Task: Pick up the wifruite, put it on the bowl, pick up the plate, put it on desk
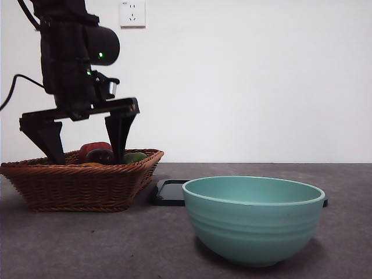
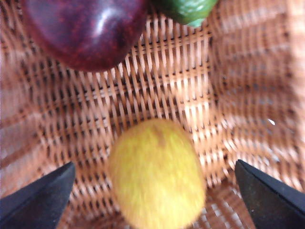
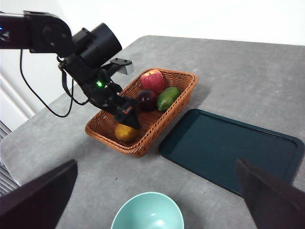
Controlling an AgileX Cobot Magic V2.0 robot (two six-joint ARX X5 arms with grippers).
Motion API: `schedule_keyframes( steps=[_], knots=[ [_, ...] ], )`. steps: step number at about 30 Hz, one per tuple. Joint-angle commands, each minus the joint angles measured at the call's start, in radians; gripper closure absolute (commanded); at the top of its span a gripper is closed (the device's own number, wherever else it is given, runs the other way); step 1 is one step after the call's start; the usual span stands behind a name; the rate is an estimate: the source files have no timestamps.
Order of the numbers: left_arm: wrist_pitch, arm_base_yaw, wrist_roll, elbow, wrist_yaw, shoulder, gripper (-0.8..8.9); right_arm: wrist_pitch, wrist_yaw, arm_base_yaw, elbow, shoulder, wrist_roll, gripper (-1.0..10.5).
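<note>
Left pincer [image 1: 81, 148] down inside wicker basket [image 1: 87, 186], spread wide around the wifruite [image 2: 157, 174], no contact visible.

Wifruite lies on basket floor at the end farthest from the red apple [image 3: 152, 80]; dark purple-red fruit [image 2: 86, 31] and green fruit [image 2: 187, 9] lie mid-basket. Bowl [image 1: 254, 218] stands on tabletop [image 1: 116, 244], apart from basket; dark tray [image 3: 231, 150] just beside basket. Right pincer [image 3: 155, 200] spread, held high off to the side, well clear of basket.
</note>
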Motion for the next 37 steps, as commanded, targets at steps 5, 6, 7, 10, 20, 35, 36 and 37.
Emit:
schedule_keyframes(
  steps=[5, 6, 7, 10, 20, 35, 36, 37],
  knots=[
    [0.030, -0.005, -0.006, 0.026, -0.011, 0.040, 1.92, 0.008, -0.001, 0.003, 0.017, 0.005, 0.011, 3.3],
    [0.032, -0.005, -0.006, 0.026, -0.012, 0.042, 1.92, 0.008, -0.001, 0.003, 0.017, 0.005, 0.011, 3.3],
    [0.034, -0.005, -0.006, 0.026, -0.012, 0.044, 1.92, 0.008, -0.001, 0.003, 0.017, 0.005, 0.011, 3.3],
    [0.035, -0.005, -0.006, 0.026, -0.012, 0.055, 1.92, 0.008, 0.000, 0.003, 0.017, 0.005, 0.010, 3.3],
    [0.040, -0.005, 0.010, 0.026, -0.012, 0.085, 3.95, 0.008, 0.000, 0.003, 0.017, 0.005, 0.011, 3.3],
    [-0.071, 0.001, 0.012, 0.113, -0.012, 0.084, 5.46, 0.008, 0.000, 0.003, 0.017, 0.005, 0.011, 3.3],
    [-0.103, 0.001, 0.011, 0.141, -0.012, 0.084, 5.46, 0.009, 0.000, 0.003, 0.017, 0.005, 0.010, 3.3],
    [-0.134, 0.001, 0.007, 0.167, -0.012, 0.084, 5.46, 0.009, 0.000, 0.003, 0.017, 0.005, 0.010, 3.3]
  ],
)
